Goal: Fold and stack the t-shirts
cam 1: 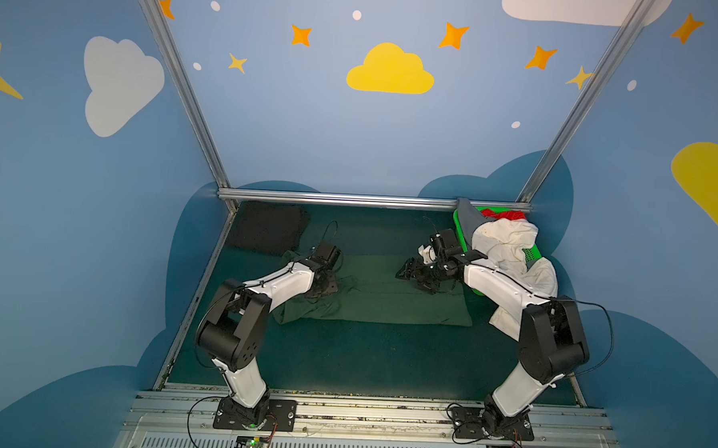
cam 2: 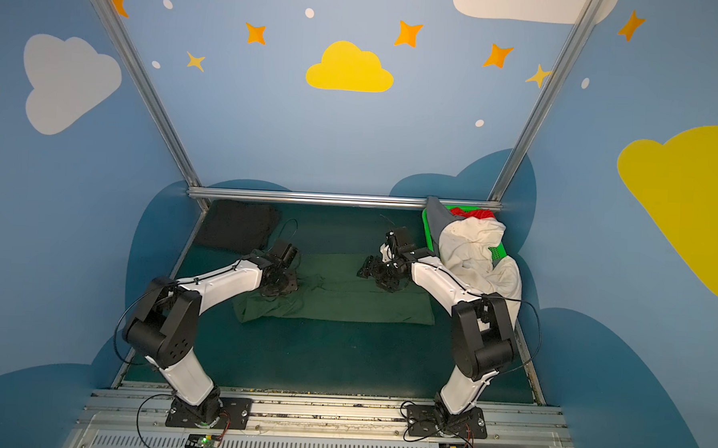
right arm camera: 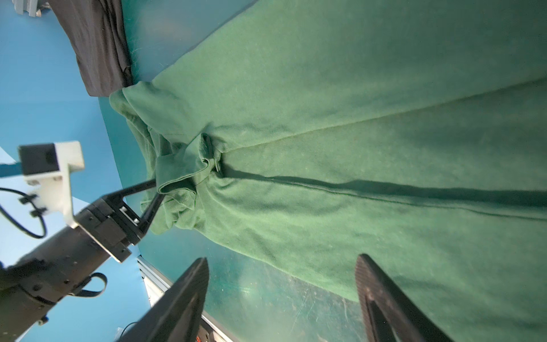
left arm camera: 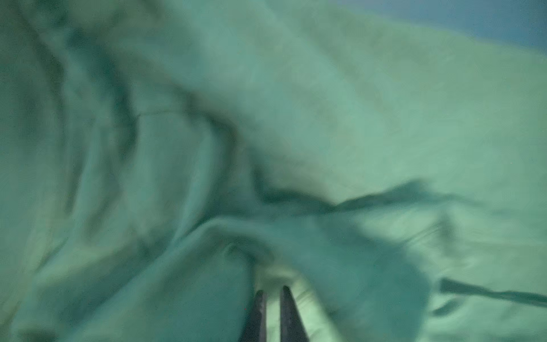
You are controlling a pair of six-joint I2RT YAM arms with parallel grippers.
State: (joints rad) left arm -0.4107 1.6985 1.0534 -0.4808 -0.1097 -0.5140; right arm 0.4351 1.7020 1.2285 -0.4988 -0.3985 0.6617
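A dark green t-shirt [cam 1: 387,295] [cam 2: 346,295] lies flat across the middle of the table, folded lengthwise, with its left end bunched. My left gripper [cam 1: 328,288] [cam 2: 289,286] is down on that bunched end. In the right wrist view its fingers [right arm camera: 154,192] run into a raised fold of the green cloth [right arm camera: 355,118]. In the left wrist view the left gripper [left arm camera: 272,288] is shut on a ridge of it [left arm camera: 355,118]. My right gripper [cam 1: 405,273] [cam 2: 365,269] [right arm camera: 281,260] hovers open over the shirt's right part, holding nothing. A folded black t-shirt [cam 1: 267,227] [cam 2: 236,226] [right arm camera: 97,44] lies at the back left.
A bright green mesh basket [cam 1: 531,253] [cam 2: 498,252] stands at the back right. A cream-white t-shirt [cam 1: 506,244] spills over it, above a red one [cam 1: 507,215] and a grey one [cam 1: 467,221]. An aluminium rail [cam 1: 350,199] runs along the table's back edge.
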